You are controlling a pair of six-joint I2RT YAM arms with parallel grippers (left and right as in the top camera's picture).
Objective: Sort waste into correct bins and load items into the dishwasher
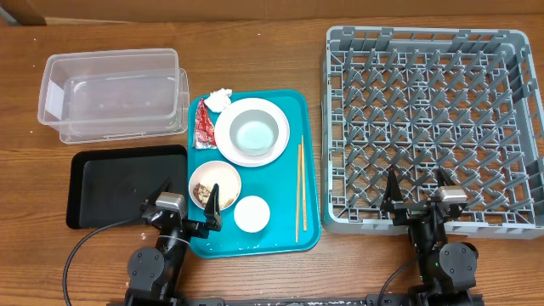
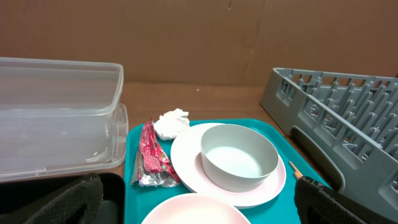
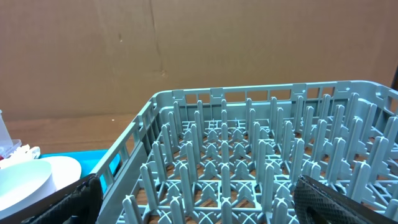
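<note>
While the wooden table (image 1: 255,51) is viewed from overhead, the left fingers (image 1: 215,200) are seen spread wide with nothing held between them. One tip is placed over the black tray (image 1: 102,204). The other is over the left edge of the teal tray (image 1: 280,191), beside the small pinkish bowl (image 1: 225,174) in which rice grains and brown scraps (image 1: 203,191) are lying; whether that bowl is touched cannot be told. The right fingers (image 1: 392,189) are likewise held wide and empty above the near wall of the grey dish rack (image 1: 425,34). On the teal tray a white bowl (image 1: 255,132) is set on the pink plate (image 1: 234,149). The red foil wrapper (image 1: 204,126) lies just left of it and the white tissue (image 1: 218,100) at the far corner. The small white cup (image 1: 252,213) stands near the front, and the chopsticks (image 1: 299,191) are laid along the right side. The clear tub (image 1: 115,55) is found behind the black tray.

From the left wrist, only the dark finger pads (image 2: 68,202) are shown at the bottom corners, far apart, with nothing gripped. The wrapper, tissue, plate and bowl are seen ahead, the tub to the left and the rack to the right.

From the right wrist, the pads (image 3: 342,202) are seen at both bottom corners, widely parted and empty, with the rack's upright pegs ahead and the plate at the left edge.
</note>
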